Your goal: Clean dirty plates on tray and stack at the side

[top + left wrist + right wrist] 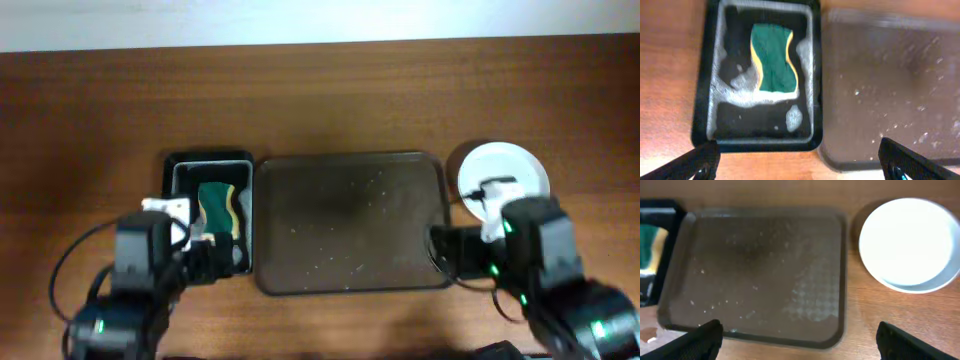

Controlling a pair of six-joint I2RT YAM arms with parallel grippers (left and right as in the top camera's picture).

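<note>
The dark brown tray [350, 225] lies in the middle of the table with no plates on it, only wet specks; it also shows in the left wrist view [890, 95] and the right wrist view [760, 270]. A stack of plates [505, 170] stands to the right of the tray, white on top, also seen in the right wrist view [910, 242]. How many plates are in the stack I cannot tell. My left gripper [800, 165] is open and empty at the front of the black bin. My right gripper [800, 340] is open and empty over the tray's front right corner.
A black bin [210, 215] left of the tray holds soapy water and a green and yellow sponge [772, 57]. Bare wooden table [320, 100] lies behind the tray and bin.
</note>
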